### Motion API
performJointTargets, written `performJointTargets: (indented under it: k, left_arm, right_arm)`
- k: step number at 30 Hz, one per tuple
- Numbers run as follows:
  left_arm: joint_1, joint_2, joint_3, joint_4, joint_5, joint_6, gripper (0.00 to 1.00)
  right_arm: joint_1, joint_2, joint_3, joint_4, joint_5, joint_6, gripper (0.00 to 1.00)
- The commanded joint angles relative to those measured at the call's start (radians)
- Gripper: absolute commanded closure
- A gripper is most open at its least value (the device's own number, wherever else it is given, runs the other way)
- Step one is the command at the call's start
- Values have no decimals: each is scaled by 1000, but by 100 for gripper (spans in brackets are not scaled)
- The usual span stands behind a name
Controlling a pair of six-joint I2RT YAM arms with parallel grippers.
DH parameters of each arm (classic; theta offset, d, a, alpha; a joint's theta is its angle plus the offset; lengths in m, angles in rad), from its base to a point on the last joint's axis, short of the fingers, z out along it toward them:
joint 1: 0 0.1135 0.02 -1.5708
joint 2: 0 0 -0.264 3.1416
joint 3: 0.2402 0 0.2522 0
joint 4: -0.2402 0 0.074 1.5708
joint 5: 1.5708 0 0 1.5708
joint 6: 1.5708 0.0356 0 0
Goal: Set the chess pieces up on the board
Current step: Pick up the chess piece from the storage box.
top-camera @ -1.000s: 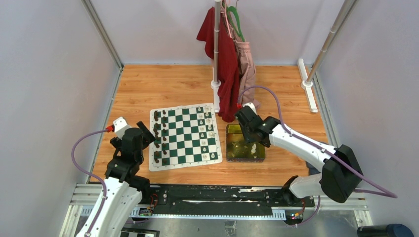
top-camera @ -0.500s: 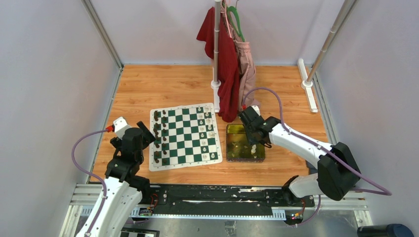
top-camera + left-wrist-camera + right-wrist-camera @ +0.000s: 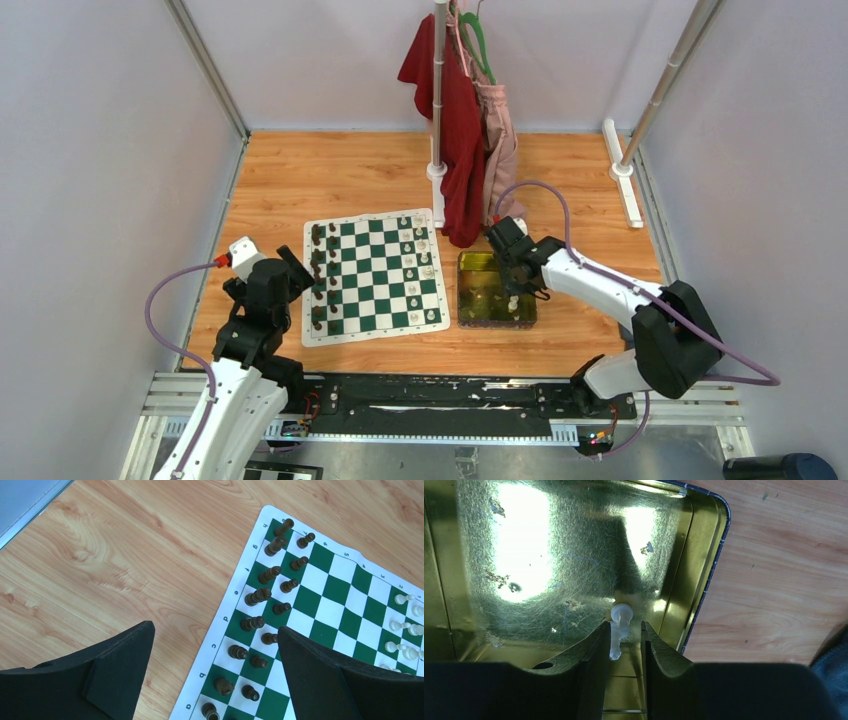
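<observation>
**Operator:** Right side: where's the claw?

**Observer:** Your right gripper [image 3: 625,626] is down inside the tray [image 3: 478,262], just right of the board [image 3: 375,277]. One white piece [image 3: 622,614] sits between its fingers [image 3: 589,665], close to the tray's wall near a corner. The jaws stand narrow around it but not clamped. A sliver of tray floor shows between the piece and the wall-side finger. The other finger looks to be touching it (can't swear to that, the edge is blurred). Whether the piece is upright or lying, I can't tell from your wrist camera.

**Operator:** Left?

**Observer:** Your left gripper [image 3: 215,627] hangs above the board's left border, jaws spread wide, holding nothing. Under it the dark chessmen [image 3: 270,574] stand along the two files on that edge.

**Operator:** And the chess pieces?

**Observer:** The white chess pieces [image 3: 401,599] stand on the two files along the board's right edge, the side nearest the tray. The board lies flat on the table [image 3: 300,180], well forward of the pole [image 3: 438,90]. A red garment [image 3: 455,110] and a pink garment [image 3: 498,130] hang from that pole. From the top camera, the red hem hangs just past the board's far right corner.
</observation>
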Motion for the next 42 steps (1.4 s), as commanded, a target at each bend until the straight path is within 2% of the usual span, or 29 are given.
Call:
performJointTargets:
  k: [1,13,25,42]
  left_arm:
    - [-9,3,-7,-11,-22,-7,0]
    - [-9,4,-9,-10,-23,-9,0]
    - [-9,4,-9,-10,-24,-9,0]
    - [-9,-5,-7,-13,-28,-12,0]
  right_arm:
    - [-21,18,-19,2,-15,17,68]
    - [-44,44,-29,28,-42,10,73]
    - [-50,34,-25,31,-50,-1,100]
    - [-50,-31,68,-7,-51,-42,100]
